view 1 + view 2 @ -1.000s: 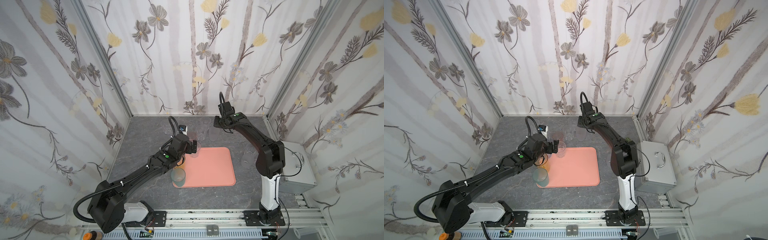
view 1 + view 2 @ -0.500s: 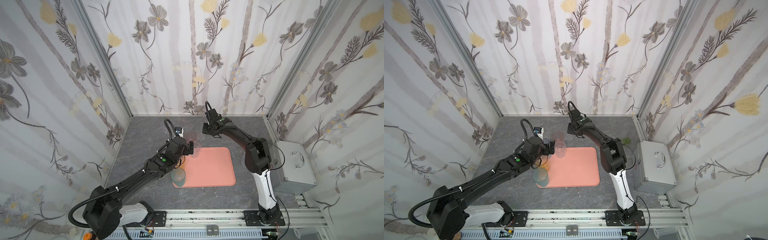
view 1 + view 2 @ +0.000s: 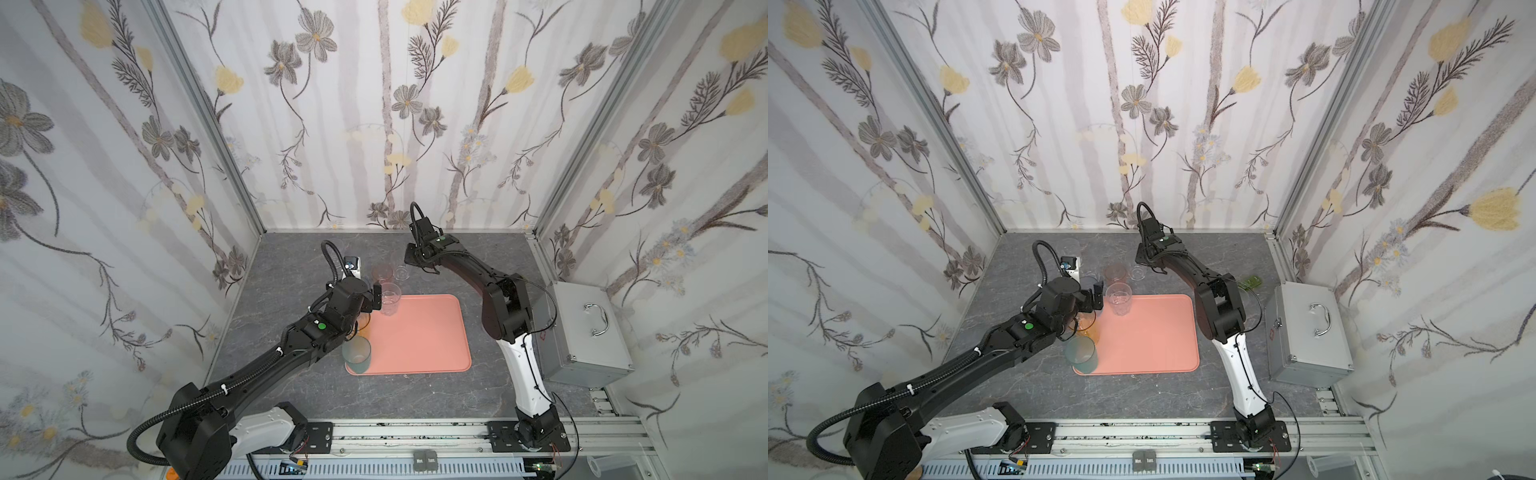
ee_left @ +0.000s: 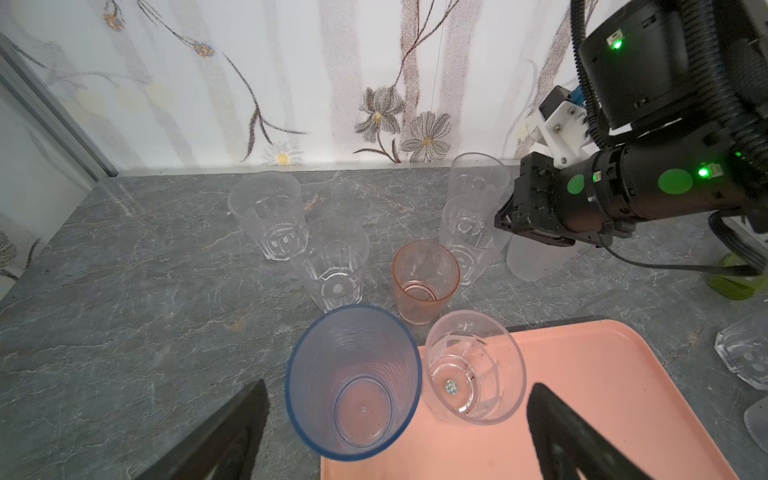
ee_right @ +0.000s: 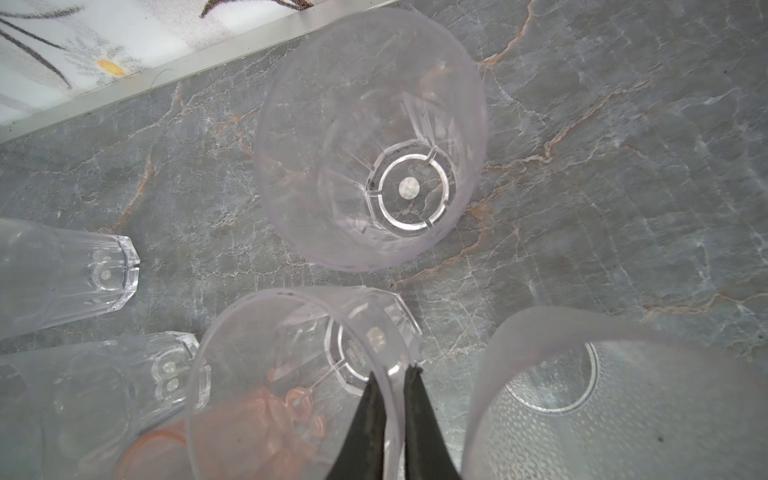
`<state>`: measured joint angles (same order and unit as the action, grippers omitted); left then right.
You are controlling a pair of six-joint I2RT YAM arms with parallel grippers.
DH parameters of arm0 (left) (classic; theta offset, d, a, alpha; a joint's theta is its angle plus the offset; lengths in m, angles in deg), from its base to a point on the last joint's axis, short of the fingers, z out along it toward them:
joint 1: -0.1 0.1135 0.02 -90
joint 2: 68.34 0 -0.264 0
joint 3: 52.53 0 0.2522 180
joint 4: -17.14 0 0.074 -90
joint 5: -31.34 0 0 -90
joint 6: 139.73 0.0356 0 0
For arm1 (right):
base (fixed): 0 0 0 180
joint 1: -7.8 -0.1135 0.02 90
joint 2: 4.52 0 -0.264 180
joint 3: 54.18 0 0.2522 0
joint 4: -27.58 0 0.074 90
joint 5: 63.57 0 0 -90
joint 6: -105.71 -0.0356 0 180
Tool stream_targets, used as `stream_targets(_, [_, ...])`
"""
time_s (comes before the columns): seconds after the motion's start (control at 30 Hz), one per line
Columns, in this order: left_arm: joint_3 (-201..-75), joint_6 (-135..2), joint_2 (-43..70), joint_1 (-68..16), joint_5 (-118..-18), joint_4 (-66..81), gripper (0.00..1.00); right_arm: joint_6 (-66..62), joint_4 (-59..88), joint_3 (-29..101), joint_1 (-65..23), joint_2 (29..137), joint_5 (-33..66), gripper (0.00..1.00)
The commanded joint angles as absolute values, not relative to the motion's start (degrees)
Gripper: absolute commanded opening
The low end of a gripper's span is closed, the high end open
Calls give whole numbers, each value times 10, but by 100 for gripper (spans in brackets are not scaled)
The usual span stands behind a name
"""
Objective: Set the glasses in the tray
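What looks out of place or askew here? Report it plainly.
Nothing is toppled or spilled. The teal tumbler crowds the pink tray's near-left corner, possibly on its rim. A small green object, not a glass, lies beside the right arm.

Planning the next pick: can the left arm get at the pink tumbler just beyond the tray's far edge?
Probably not straight ahead: the blue tumbler and a clear tumbler stand between the open left gripper and the pink tumbler. From above, its rim looks free.

Clustered glasses crowd the table behind the tray, whose centre lies open.
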<state>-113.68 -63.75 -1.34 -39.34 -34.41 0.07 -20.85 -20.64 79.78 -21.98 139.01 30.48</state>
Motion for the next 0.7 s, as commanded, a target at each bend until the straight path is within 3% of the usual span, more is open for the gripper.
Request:
stream_targets(0.0, [-1134,-639,-21,-394,-328,14,100,-197,-204,798,-222,1357,323,6])
stream_targets(0.33, [-1122,-642,-52,-394,-314,14,100,-159,-215,712,-235,1205,332,3])
stream_targets(0.67, [-1078,-650,-117,-373,-312,-5,100,-143,-224,453,-297,992,389,2])
